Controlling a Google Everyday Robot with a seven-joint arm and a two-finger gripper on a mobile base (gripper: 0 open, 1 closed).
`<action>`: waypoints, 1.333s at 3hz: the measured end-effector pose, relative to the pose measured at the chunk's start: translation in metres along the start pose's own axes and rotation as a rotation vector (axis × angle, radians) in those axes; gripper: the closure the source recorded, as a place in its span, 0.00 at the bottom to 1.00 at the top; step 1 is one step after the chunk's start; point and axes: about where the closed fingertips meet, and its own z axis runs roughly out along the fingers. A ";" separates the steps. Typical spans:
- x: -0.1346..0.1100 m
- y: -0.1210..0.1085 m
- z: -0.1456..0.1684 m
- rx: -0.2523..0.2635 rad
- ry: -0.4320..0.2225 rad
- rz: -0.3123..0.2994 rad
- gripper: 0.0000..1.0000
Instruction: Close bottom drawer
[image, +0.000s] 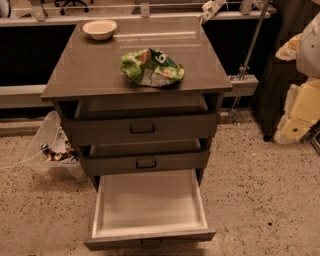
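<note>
The bottom drawer (150, 205) of a grey-brown cabinet stands pulled far out toward me, its pale whitish inside bare. Its shallow front (115, 242) is at the lower edge of the view, with the small dark handle (150, 243) wholly in view. The two taller drawers above it, the middle one (145, 163) and the top one (142, 129), stand slightly out. My gripper (299, 112) is the pale cream shape at the right edge, well to the right of the cabinet and level with the upper drawers, touching nothing.
On the cabinet top (90, 70) lie a green crisp bag (151, 67) and a pale bowl (99, 28). A clear plastic bin (52, 150) with clutter stands on the speckled floor to the left. A metal pole (250, 45) and dark furniture stand at the right.
</note>
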 end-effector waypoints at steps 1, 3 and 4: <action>-0.003 0.001 0.022 -0.018 -0.028 -0.022 0.00; 0.010 0.027 0.072 -0.099 -0.016 -0.035 0.00; 0.020 0.043 0.089 -0.144 0.003 -0.035 0.00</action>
